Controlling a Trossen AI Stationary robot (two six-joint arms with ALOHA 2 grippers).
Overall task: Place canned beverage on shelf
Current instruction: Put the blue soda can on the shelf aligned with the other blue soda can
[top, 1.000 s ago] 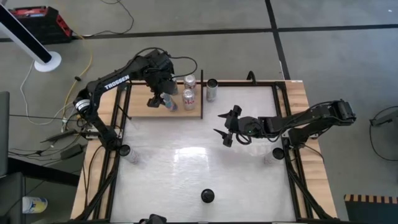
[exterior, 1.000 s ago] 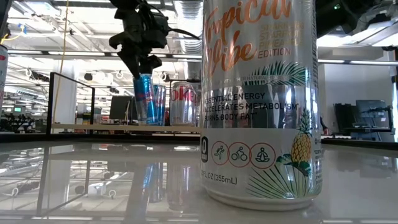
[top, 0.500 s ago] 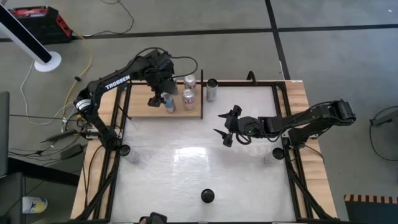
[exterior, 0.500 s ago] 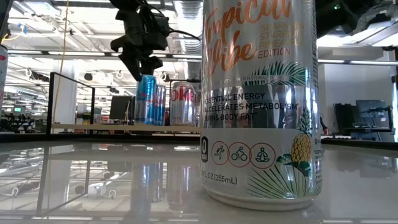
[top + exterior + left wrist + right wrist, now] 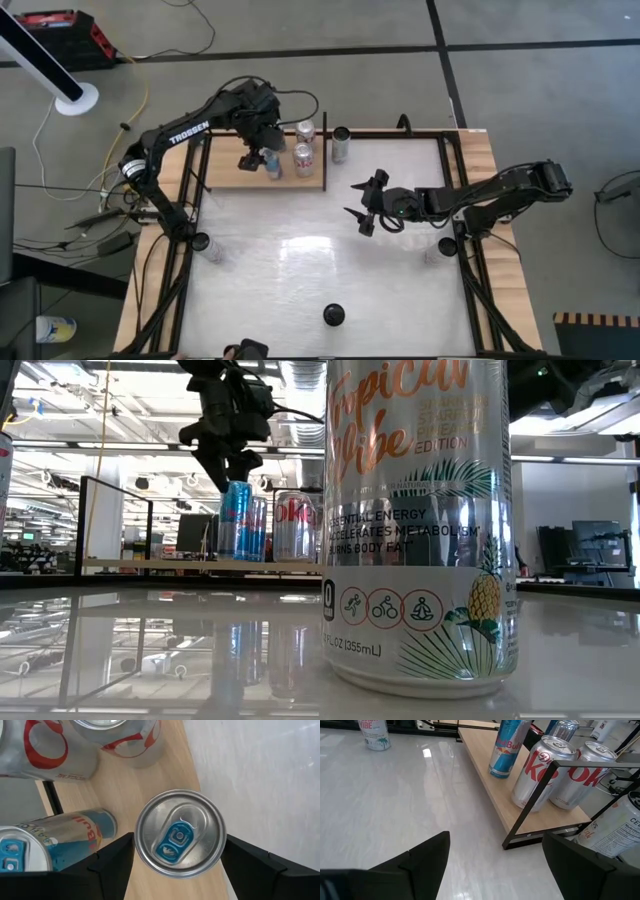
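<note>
A slim blue can (image 5: 180,834) stands upright on its base on the shelf (image 5: 225,172), near the shelf's front edge, next to a second blue can (image 5: 50,840). My left gripper (image 5: 256,158) hangs open just above it, pointing steeply down. Its two fingers stand either side of the can's top (image 5: 236,484), and I see no touch. In the low view the left gripper (image 5: 230,475) sits right over the blue can (image 5: 234,518). My right gripper (image 5: 362,205) waits open over the middle of the table, facing the shelf (image 5: 490,785).
Two silver-and-red cans (image 5: 304,143) stand on the shelf's right part, inside its thin black frame (image 5: 530,815). Another can (image 5: 340,143) stands on the table just right of the shelf. A tall silver can (image 5: 420,520) stands near the table's front edge (image 5: 334,315).
A second ago the blue can leaned between my left gripper's fingers, its top hidden by them. Now it stands upright on the shelf with its top showing just under the fingertips. The left gripper has tipped a little and stayed over the can.
</note>
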